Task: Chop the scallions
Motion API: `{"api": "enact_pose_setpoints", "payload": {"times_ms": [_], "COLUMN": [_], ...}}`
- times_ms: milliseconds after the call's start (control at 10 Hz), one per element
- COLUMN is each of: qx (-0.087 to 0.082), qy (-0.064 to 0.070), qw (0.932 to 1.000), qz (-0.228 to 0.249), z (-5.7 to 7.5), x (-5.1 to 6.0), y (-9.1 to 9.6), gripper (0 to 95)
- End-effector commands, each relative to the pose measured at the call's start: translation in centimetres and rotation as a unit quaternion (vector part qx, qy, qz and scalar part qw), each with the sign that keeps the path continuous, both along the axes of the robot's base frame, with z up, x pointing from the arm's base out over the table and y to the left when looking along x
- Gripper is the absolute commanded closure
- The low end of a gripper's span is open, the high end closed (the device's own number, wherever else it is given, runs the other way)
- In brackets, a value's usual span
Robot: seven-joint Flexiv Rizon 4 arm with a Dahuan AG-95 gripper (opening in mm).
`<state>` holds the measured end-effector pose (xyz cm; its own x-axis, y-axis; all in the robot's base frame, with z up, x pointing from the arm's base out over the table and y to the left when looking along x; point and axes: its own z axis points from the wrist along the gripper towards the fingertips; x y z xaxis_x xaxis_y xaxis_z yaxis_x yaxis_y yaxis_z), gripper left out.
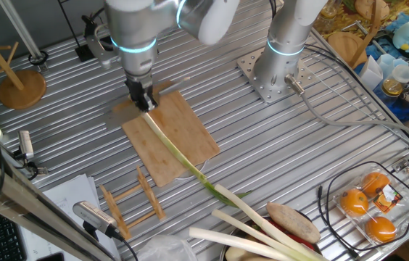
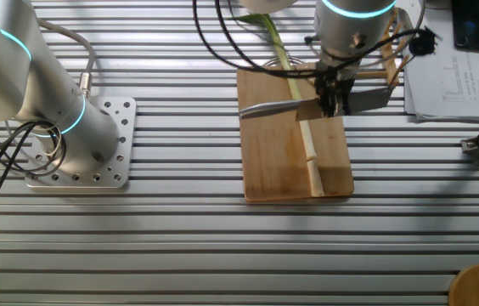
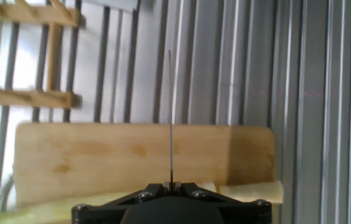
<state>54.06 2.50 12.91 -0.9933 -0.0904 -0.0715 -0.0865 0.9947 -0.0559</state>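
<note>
Scallions (image 2: 306,127): 1 long thin stalk, pale whitish at the root end, shading to green at the leaf end. Lies lengthwise along a rectangular bamboo cutting board (image 2: 278,161), smooth and light brown; the green end runs off the board's edge. Tabletop (image 2: 180,246): ribbed silver metal slats. End effector (image 2: 331,93): black, clamped on a flat grey metal knife (image 2: 278,108), whose blade crosses the stalk at right angles near mid-board.

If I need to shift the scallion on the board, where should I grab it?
Grip the scallion at its firmer pale stem on the cutting board, from above, fingers straddling its width. It lies flat, and the knife crosses it nearer the root end.
</note>
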Motion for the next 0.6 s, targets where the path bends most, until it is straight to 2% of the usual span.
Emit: {"api": "enact_pose_setpoints", "payload": {"times_ms": [100,200,400,600], "qx": [0.001,0.002,0.003,0.007], "qy": [0.004,0.004,0.005,0.006], "qw": [1.0000,0.9999,0.9998,0.9999], "qz": [-0.008,-0.011,-0.021,-0.013], "z": [1.4,2.0,3.3,4.4], "x": [1.6,2.2,4.2,5.6], "y": [2.7,3.7,6.2,8.1], "gripper": [95.0,95.0,95.0,95.0]}}
